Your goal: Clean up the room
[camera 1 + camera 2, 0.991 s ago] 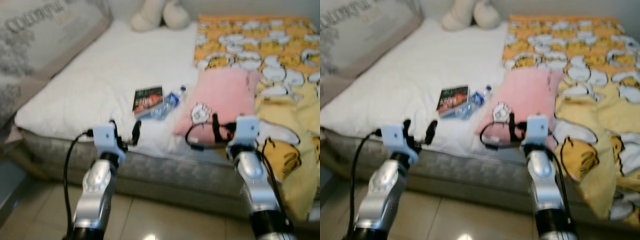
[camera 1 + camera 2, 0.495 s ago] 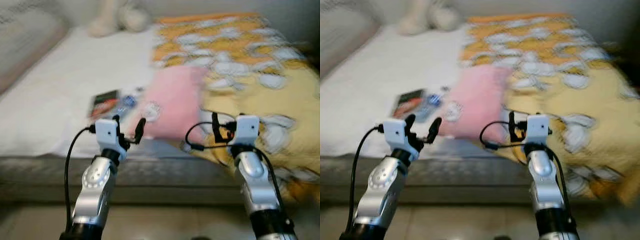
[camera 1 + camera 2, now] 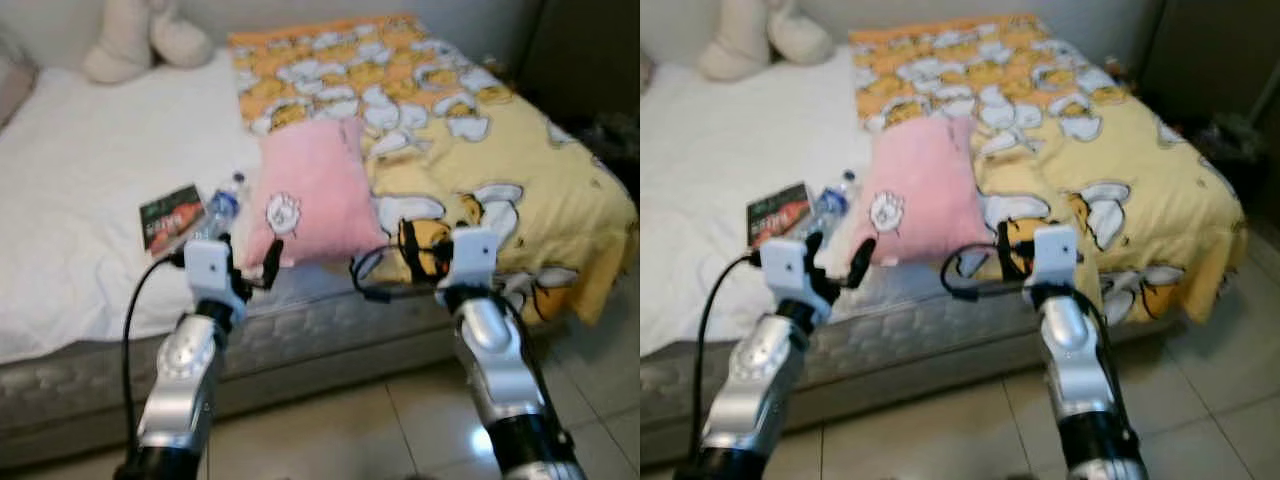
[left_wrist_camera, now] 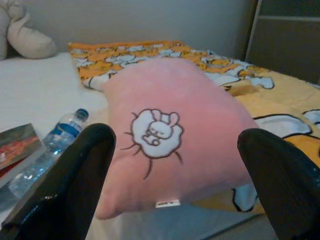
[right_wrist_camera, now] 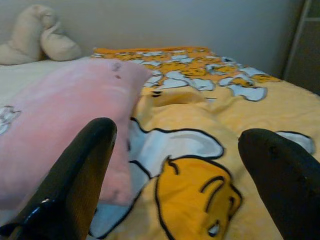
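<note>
At the near edge of the bed, both arms raised with fingers spread and nothing held.

The pink pillow lies near the mattress edge, between the white sheet on the left and the yellow cartoon blanket on the right, which it overlaps. Just left of it lie a water bottle and a book. The left gripper hovers just short of the pillow, jaws apart; the right gripper hangs over the blanket, jaws also apart. The pillow looks soft, light and squashy, so a pinch on a near corner should hold best. The bottle is likely thin, smooth plastic: grip across its middle.
</note>
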`<state>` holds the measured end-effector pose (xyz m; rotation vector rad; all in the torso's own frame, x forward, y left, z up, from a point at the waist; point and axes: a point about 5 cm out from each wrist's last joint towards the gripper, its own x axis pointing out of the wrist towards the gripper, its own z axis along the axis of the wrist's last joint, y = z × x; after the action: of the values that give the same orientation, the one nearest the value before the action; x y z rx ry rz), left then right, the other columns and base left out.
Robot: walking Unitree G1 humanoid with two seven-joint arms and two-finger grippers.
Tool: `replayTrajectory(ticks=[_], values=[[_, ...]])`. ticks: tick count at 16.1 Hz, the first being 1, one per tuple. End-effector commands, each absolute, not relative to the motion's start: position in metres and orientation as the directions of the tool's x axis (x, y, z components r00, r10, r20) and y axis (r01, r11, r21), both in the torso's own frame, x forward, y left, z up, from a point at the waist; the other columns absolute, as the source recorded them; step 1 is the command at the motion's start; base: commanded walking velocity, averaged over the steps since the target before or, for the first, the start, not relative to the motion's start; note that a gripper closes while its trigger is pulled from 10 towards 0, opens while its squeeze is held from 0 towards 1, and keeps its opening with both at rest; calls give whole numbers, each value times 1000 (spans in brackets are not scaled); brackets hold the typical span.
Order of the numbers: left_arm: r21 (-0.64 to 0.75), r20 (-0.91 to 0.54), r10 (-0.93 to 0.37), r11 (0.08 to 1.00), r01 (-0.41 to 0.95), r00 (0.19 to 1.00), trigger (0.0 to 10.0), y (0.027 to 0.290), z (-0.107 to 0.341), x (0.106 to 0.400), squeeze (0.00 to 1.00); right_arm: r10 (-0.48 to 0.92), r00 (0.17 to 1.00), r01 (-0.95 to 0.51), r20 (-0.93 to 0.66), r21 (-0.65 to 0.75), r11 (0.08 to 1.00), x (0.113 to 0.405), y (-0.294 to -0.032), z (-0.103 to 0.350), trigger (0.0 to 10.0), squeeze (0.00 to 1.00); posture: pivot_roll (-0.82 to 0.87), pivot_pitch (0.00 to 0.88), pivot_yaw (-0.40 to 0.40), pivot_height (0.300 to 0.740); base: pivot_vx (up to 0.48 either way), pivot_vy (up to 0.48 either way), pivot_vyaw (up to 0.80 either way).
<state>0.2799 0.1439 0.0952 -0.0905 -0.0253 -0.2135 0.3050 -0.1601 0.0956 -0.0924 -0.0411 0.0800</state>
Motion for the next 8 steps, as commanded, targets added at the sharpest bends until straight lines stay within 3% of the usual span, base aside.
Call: replayTrajectory(ticks=[1, 6, 8], values=[[-64, 51, -176, 982, 179, 983, 10000, 146, 99, 281, 0, 77, 996, -73, 48, -85, 994, 307, -162, 99, 10000, 0, -160, 0, 113, 740, 334, 0, 0], [-50, 43, -143, 988, 146, 989, 10000, 145, 99, 281, 0, 76, 996, -73, 42, -82, 994, 310, -163, 99, 10000, 0, -158, 0, 113, 740, 416, 0, 0], [-130, 23, -95, 987, 97, 995, 10000, 150, 97, 283, 0, 74, 996, -71, 42, -73, 995, 311, -162, 100, 10000, 0, -157, 0, 113, 740, 426, 0, 0]])
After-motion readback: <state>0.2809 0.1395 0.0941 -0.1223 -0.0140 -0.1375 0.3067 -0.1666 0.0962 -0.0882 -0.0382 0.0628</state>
